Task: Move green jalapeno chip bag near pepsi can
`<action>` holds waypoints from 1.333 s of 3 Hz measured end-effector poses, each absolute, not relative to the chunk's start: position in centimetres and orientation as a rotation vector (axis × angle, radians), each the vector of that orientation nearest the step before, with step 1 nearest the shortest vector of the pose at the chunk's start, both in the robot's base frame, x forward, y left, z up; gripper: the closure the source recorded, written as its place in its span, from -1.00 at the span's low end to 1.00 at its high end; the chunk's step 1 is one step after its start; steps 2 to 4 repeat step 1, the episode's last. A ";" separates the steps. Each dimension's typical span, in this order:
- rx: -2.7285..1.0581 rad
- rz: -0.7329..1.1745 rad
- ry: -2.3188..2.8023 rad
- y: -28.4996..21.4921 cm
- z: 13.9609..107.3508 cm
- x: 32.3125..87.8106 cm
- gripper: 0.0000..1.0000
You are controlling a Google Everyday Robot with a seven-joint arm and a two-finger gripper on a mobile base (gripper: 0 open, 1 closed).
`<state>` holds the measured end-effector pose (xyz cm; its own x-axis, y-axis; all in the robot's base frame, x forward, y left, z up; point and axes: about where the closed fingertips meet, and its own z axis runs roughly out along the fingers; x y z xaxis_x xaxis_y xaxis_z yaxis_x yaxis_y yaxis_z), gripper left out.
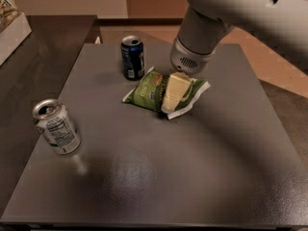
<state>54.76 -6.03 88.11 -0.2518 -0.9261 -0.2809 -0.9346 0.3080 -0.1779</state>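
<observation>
The end effector [171, 99] sits low over the table [231, 167], open above the green jalapeno chip bag [147, 93] — which lies just beside the pepsi can [132, 57]. Placement looks all but done — the next move calls for a clean lift away.

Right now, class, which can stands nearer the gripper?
The blue pepsi can, beside the chip bag where the gripper sits; the silver can is much farther off.

Nothing can really be read: the label print on the silver can [57, 128], lower left, is illegible, likewise the green jalapeno chip bag [148, 93] lettering under the gripper [172, 97], centre.
</observation>
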 end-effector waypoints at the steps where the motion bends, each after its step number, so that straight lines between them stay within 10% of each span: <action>1: -1.673 0.036 2.250 -6.0 88.1 54.8 -1.00; 4: -1.673 0.036 2.250 -6.0 88.1 54.8 -1.00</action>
